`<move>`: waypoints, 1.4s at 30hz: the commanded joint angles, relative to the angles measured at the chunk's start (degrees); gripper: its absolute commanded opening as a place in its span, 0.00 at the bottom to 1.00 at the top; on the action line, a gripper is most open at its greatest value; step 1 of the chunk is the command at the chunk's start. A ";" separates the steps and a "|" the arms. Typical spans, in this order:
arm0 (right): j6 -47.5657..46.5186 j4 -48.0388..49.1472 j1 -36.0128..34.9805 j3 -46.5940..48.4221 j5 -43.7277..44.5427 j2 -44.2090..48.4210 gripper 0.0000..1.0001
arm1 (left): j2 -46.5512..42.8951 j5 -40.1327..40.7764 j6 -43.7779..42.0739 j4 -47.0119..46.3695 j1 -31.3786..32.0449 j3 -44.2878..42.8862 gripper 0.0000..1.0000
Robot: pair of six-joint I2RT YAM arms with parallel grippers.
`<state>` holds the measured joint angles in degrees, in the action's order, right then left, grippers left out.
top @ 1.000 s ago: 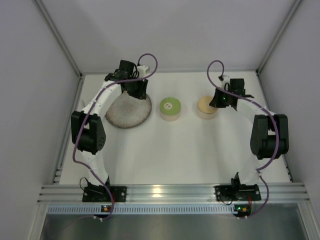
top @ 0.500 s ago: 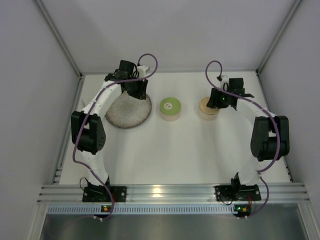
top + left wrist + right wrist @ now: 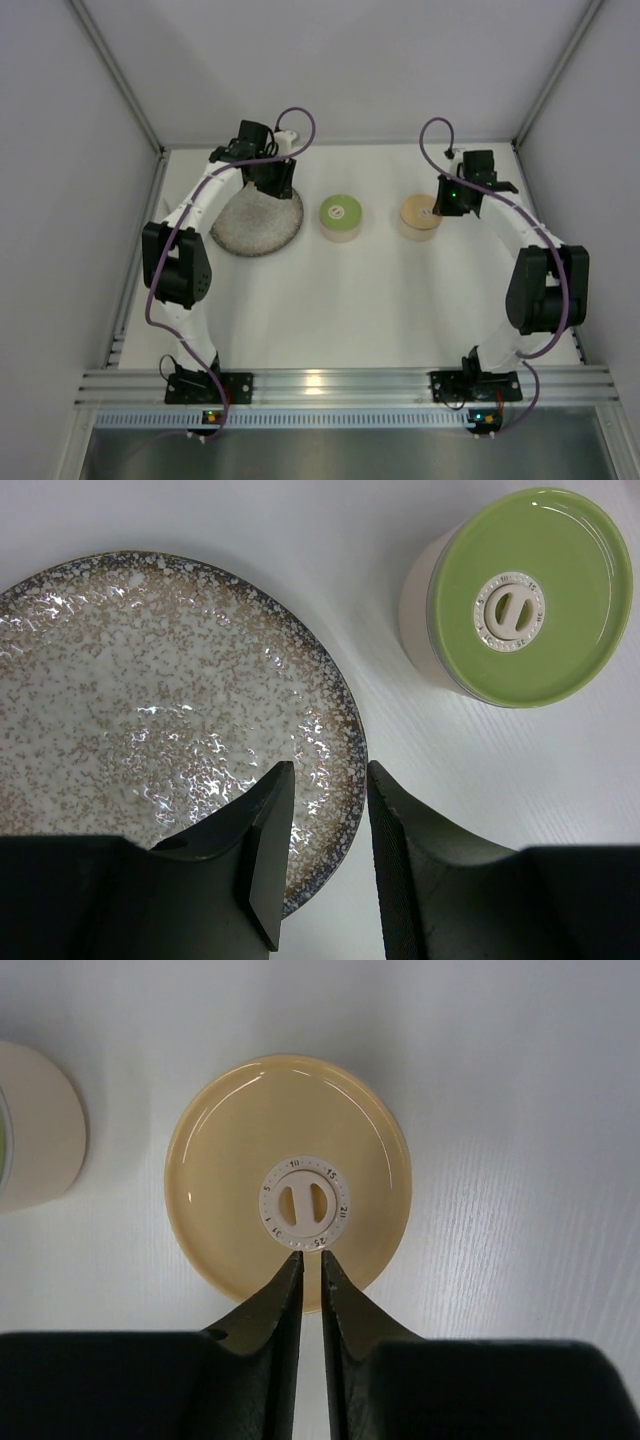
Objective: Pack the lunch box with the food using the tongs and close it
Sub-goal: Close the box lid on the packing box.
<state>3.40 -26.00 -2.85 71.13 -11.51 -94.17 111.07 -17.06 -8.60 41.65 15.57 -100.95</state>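
Two lidded tins stand on the white table: the green-lidded tin near the middle and the tan-lidded tin to its right, well apart. Both lids sit flat on top, so whatever is inside either tin is hidden.

To the left of the green-lidded tin lies the speckled plate. From above, its far edge is covered by the left arm's wrist, and the fingers underneath cannot be made out there. The left wrist camera shows them: the left gripper hangs over the plate's right rim with its jaws apart and nothing between them. In that view the plate is cut off at the left edge and hidden below by the gripper's black body. The green-lidded tin shows at the upper right, with only a strip of its pale wall visible.

The right gripper points at the near edge of the tan lid, just below the white dial at its centre. Its jaws are all but closed, a thin slit between them, gripping nothing. Whether the tips touch the lid cannot be told. The dial's numerals are small but can be read. At the left edge of that view, a cut-off piece of the other tin shows.
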 commanded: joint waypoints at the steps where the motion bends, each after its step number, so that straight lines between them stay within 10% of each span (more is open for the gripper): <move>1: 1.70 -0.72 -0.75 -0.38 0.70 0.13 0.09 | -3.14 -0.17 -0.72 -0.34 0.07 0.05 0.40; 19: 3.81 -4.50 -2.33 0.93 0.62 -6.65 0.01 | -3.66 -0.34 -0.45 -0.25 -0.02 -0.57 0.41; 33: 5.47 -5.47 1.62 13.06 -1.23 -4.52 0.46 | 2.22 -1.84 0.51 3.26 7.80 -14.36 0.41; 42: 4.25 -3.88 6.90 13.51 -11.33 -13.57 0.46 | 9.60 -0.87 3.75 -2.00 21.51 -18.32 0.43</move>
<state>8.69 -30.89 3.86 83.79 -17.17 -105.91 118.15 -17.21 -7.99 42.65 35.09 -117.05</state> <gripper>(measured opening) 0.466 0.432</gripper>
